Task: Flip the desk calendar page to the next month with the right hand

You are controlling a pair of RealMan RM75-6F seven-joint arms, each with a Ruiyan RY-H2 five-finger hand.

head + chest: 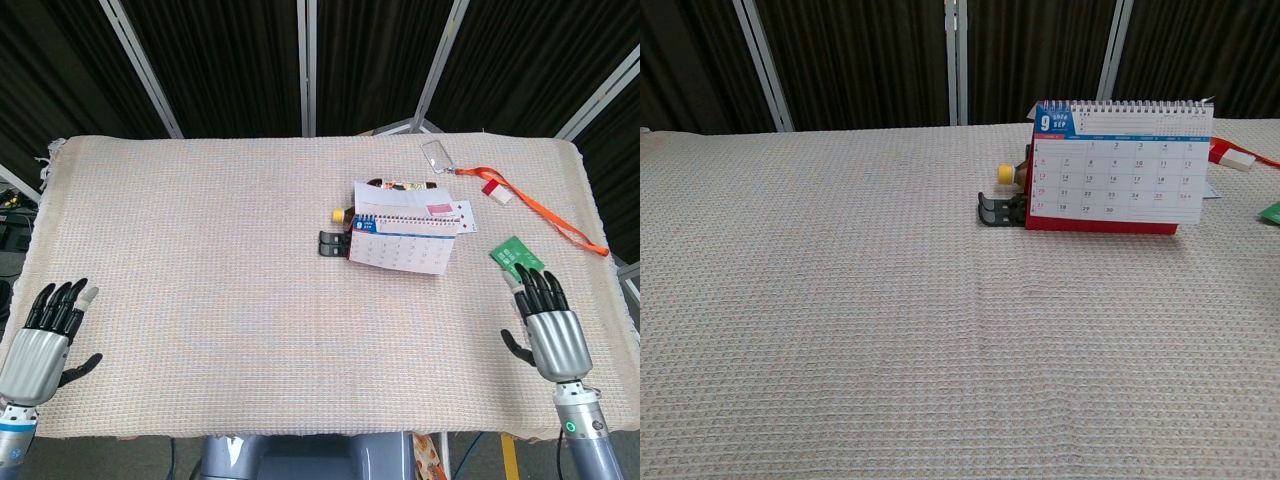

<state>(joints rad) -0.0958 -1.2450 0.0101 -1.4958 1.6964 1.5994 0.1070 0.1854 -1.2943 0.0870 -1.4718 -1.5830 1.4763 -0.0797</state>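
Note:
The desk calendar [401, 240] [1120, 165] stands right of the table's middle on a red base, spiral-bound at the top, showing a September page with a blue header. My right hand [546, 328] hovers at the front right of the table, fingers stretched out and apart, holding nothing, well short of the calendar. Over the front left corner my left hand [42, 336] is likewise open and empty. Neither hand shows in the chest view.
A black clip [329, 244] [1000, 211] and a yellow-capped bottle [342, 213] [1008, 174] lie against the calendar's left side. A green card [516, 257] lies just beyond my right hand. An orange lanyard [545, 212] with a badge holder [436, 154] lies at the back right.

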